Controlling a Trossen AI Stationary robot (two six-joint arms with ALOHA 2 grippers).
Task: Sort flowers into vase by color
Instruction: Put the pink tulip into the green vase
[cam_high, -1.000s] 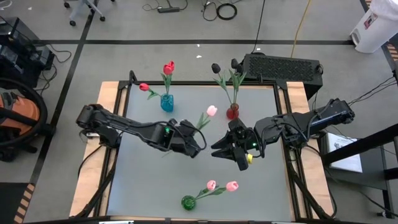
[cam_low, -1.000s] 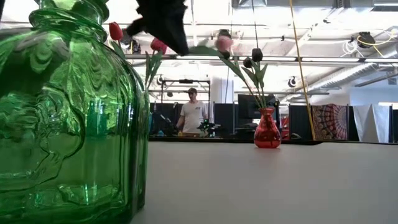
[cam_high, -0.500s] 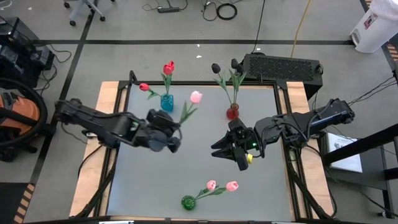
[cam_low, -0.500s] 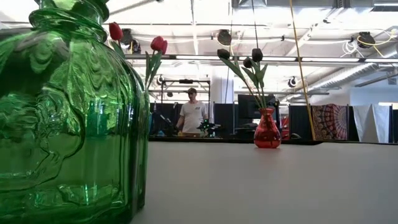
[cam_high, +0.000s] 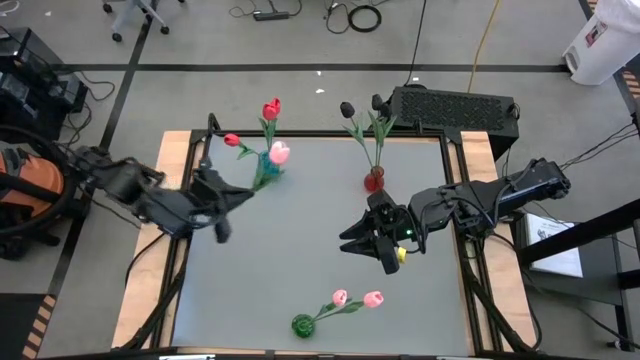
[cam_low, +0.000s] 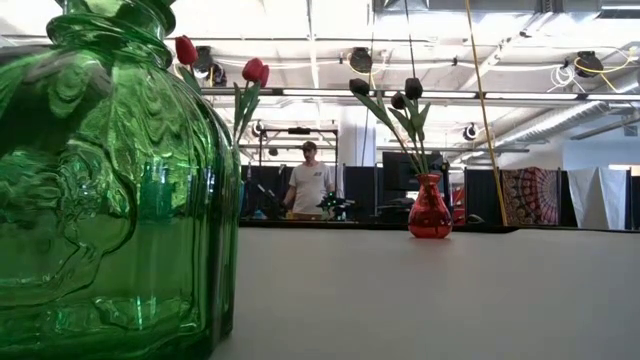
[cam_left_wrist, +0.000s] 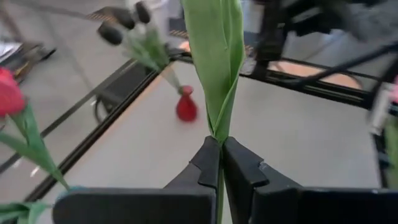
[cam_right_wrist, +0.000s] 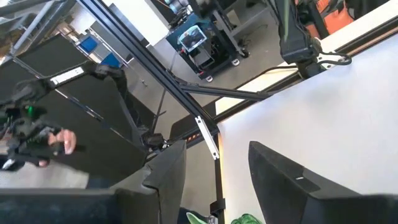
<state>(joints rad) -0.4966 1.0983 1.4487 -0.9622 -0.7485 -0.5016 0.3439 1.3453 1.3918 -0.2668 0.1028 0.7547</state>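
**Pink tulip held at the blue vase, two pinks in the green one**

No brand, label or lettering can be read anywhere.

The bench is a pale grey sheet in a dark frame with wooden strips along its sides, set on a grey floor crossed by black tape lines. A black perforated box sits just past its 1 o'clock corner. In the low view the room behind is a bright workshop with dark partitions, where a person in a light shirt stands.

The blue vase at 11 o'clock holds two red tulips. The red vase at 1 o'clock holds three black tulips. The green vase at 6 o'clock holds two pink tulips leaning toward 3 o'clock.

The left claw reaches in from 9 o'clock, clamped tight on the stem of a third pink tulip, whose head sits just beside the blue vase. The right claw, right of the bench's centre, has its fingers parted and grips nothing.
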